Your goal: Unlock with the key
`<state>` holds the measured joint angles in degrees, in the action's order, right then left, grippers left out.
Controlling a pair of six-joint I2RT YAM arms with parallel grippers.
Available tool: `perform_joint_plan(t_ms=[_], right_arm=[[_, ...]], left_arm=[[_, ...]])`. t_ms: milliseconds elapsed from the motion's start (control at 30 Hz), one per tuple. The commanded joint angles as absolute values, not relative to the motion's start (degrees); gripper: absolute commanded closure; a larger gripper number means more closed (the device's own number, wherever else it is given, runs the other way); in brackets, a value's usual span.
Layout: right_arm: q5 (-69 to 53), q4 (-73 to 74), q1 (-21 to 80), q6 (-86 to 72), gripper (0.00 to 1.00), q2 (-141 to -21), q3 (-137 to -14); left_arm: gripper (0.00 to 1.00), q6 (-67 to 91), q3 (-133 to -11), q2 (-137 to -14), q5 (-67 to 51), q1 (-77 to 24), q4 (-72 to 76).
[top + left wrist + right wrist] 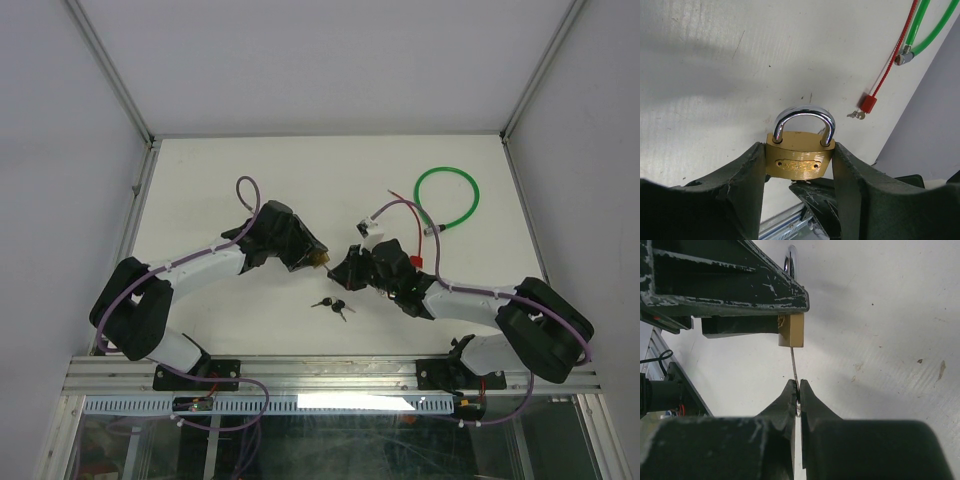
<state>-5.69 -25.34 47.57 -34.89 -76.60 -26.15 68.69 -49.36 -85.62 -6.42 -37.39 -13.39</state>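
1. In the top view, the left claw [305,250] and the right claw [350,268] were seen tip to tip over the middle of the surface [200,190], well apart from every edge.
2. The padlock [799,156] was shown clearly only in the left wrist view. Its brass body was clamped between the left claw's fingers, and both legs of the shackle were seated in the body. From above, only a brass glint could be made out.
3. The key [794,365] was caught clearly only by the right wrist view. The right claw was pressed together on it, and the thin blade reached the underside of the padlock. How far it had entered could not be told.
4. A pair of loose keys [333,304] was seen lying between the arms, nearer the near edge than the claws.
5. A green cable loop [450,200] was seen toward the far right corner, with a red tag [868,103] near it.
6. Bare surface was seen toward the far edge and the far left corner.
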Motion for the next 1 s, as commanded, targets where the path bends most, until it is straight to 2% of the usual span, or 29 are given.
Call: perform_joint_plan(t_ms=[0, 600, 967], right_arm=[[-3.2, -29.4, 47.8, -35.9, 1.00, -76.6, -28.7], [0.6, -34.7, 48.0, -37.3, 1.00, -78.2, -28.4], [0.7, -45.1, 48.1, -28.3, 1.00, -78.8, -28.9]], left_arm=[[0.80, 70.4, -49.4, -82.3, -9.3, -37.1, -8.1], [0.81, 74.2, -46.4, -80.1, -9.9, -38.1, -4.2], [0.83, 74.9, -45.6, -80.2, -9.8, -40.3, -3.6]])
